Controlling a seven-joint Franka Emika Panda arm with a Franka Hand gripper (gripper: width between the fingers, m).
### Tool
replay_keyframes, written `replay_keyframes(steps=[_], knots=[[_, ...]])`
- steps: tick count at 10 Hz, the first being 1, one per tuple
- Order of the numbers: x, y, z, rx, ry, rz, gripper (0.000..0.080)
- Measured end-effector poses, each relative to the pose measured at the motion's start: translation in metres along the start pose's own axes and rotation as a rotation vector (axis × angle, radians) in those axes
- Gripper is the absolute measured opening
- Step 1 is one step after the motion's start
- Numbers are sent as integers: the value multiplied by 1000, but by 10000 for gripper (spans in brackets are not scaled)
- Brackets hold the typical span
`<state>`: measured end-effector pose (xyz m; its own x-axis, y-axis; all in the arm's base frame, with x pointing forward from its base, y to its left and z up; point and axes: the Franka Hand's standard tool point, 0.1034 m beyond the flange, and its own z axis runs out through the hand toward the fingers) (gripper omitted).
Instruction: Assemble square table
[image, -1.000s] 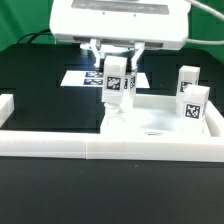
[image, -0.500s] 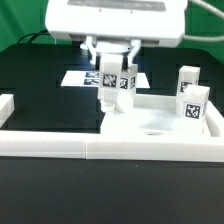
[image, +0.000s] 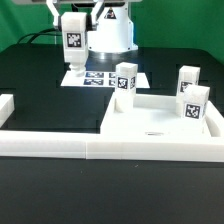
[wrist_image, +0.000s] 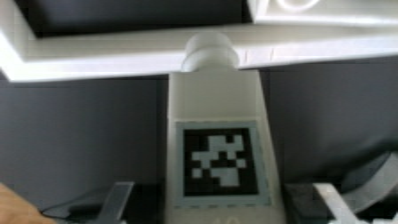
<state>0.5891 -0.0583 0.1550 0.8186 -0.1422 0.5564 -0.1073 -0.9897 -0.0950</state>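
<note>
Gripper (wrist_image: 221, 205) is clasping a leg block (image: 73, 33) high above the tabletop slab (image: 160, 125); seating it upright comes next, I judge.

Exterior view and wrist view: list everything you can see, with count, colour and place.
Slab: one, white, inside the wall.
Standing legs: three, white, tagged; one at the slab's far corner, two by its edge on the exterior view's right.
Held leg: one, white, tagged, raised.
Wall: white, along the front.
Marker board: one, white, behind the slab.
Table: black.
Pincer: one, shut on the held leg.
</note>
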Motion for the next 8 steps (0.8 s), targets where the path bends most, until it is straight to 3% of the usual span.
replay_keyframes(steps=[4, 6, 8], knots=[[-21, -42, 26, 50, -27, 19, 291], [-39, -51, 42, 42, -38, 9, 291], [-54, -54, 49, 8, -63, 29, 291]])
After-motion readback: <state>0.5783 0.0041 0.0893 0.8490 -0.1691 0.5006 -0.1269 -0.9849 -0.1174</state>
